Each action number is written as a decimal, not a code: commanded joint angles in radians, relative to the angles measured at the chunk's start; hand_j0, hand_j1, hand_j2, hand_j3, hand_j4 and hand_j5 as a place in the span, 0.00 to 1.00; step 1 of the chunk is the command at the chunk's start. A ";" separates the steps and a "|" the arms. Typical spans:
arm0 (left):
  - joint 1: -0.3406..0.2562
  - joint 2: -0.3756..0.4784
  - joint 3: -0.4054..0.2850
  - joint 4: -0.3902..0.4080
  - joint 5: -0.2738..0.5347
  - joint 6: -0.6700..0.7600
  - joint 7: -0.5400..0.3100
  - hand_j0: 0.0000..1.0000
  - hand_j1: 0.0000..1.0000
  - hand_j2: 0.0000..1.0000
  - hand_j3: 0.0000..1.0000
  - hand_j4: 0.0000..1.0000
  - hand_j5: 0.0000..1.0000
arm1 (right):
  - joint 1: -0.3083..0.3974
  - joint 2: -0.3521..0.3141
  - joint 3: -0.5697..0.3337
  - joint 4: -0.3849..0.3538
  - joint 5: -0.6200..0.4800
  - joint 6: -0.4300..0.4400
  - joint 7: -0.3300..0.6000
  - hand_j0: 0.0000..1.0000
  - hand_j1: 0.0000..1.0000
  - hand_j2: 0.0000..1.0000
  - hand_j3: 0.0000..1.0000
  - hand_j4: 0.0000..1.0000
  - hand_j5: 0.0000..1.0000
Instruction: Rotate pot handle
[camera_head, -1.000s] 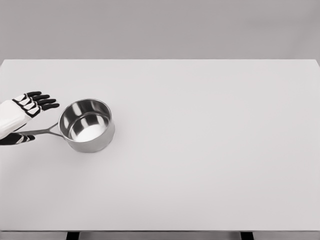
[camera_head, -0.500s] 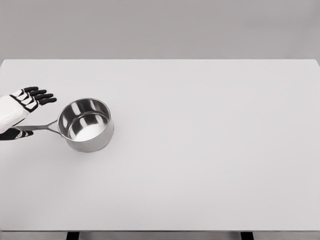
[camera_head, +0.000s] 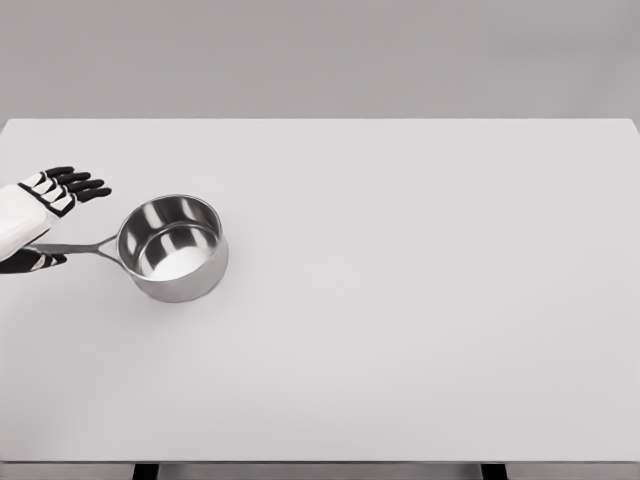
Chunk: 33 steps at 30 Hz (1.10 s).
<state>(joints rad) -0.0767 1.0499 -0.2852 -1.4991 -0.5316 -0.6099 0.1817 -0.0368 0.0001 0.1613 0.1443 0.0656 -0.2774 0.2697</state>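
A shiny steel saucepan (camera_head: 173, 250) stands upright on the left part of the white table (camera_head: 400, 300). Its thin handle (camera_head: 85, 247) points left, toward the table's edge. My left hand (camera_head: 62, 220) enters at the far left and straddles the outer end of that handle. Its fingers (camera_head: 82, 186) are stretched out flat on the far side. The thumb (camera_head: 40, 262) lies along the near side, touching or almost touching the handle. The hand is open and not closed around the handle. The right arm is out of view.
The table reaches from edge to edge of the view, with a grey wall behind. Its front edge runs along the bottom, with two dark legs showing below.
My left hand has drifted a little toward the far side and leftward. The handle's outer end swung the same way with it, so it now lies nearly level. The bowl barely shifted.
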 joint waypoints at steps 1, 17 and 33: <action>0.000 -0.001 0.000 0.003 0.004 -0.001 0.001 1.00 1.00 1.00 1.00 1.00 1.00 | 0.000 0.000 0.000 0.000 0.000 0.000 0.000 1.00 1.00 1.00 1.00 1.00 1.00; -0.015 -0.028 -0.002 0.017 -0.019 -0.001 -0.001 1.00 1.00 1.00 1.00 1.00 1.00 | 0.000 0.000 0.000 0.000 0.000 0.000 0.000 1.00 1.00 1.00 1.00 1.00 1.00; -0.031 -0.041 -0.002 0.030 -0.022 -0.001 0.001 1.00 1.00 1.00 1.00 1.00 1.00 | 0.000 0.000 0.000 0.000 0.000 0.000 0.000 1.00 1.00 1.00 1.00 1.00 1.00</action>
<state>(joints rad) -0.1120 1.0098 -0.2875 -1.4696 -0.5595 -0.6099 0.1814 -0.0368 0.0001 0.1613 0.1443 0.0656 -0.2774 0.2697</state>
